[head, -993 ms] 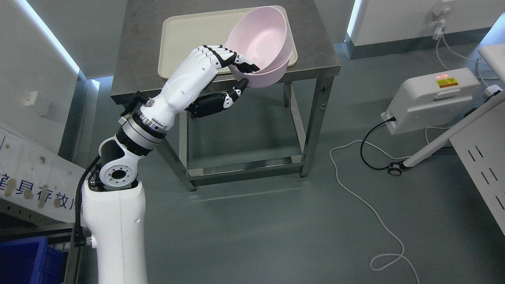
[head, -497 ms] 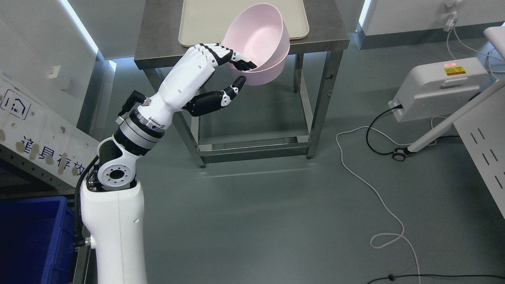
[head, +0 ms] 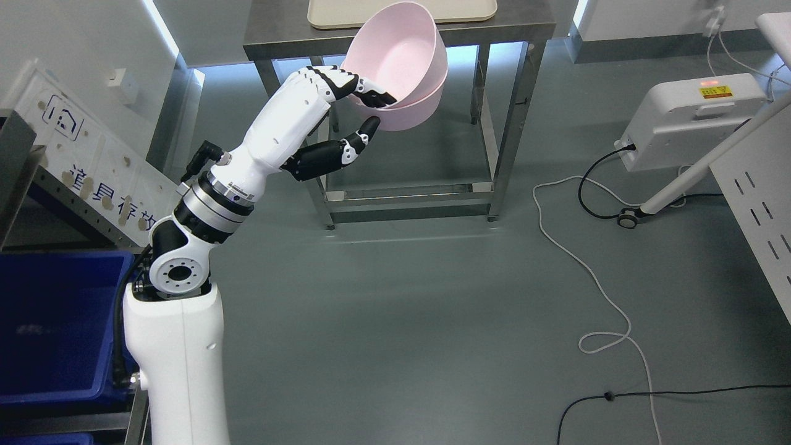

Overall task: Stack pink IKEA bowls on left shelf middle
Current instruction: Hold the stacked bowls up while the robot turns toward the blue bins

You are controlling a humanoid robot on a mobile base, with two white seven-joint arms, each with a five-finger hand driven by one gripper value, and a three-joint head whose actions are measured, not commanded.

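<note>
Two nested pink bowls [head: 401, 68] hang tilted in the air in front of the steel table [head: 513, 28], mouth facing me. My left hand [head: 368, 108] is shut on their near rim, fingers [head: 371, 97] hooked inside and thumb pressed against the outer wall. The white left arm rises from the lower left. A cream tray [head: 469, 11] lies on the table top at the picture's upper edge. The right arm is out of view.
A shelf frame with a labelled white panel [head: 93, 179] and a blue bin [head: 55, 327] stands at the left. A white machine [head: 692, 117] with cables [head: 593, 290] sits on the floor at right, beside a white perforated panel [head: 760, 216].
The whole picture has shifted: the table slid up and right, and more of the shelf and blue bin came into view at left, so the camera moved. The hand keeps its hold on the bowls.
</note>
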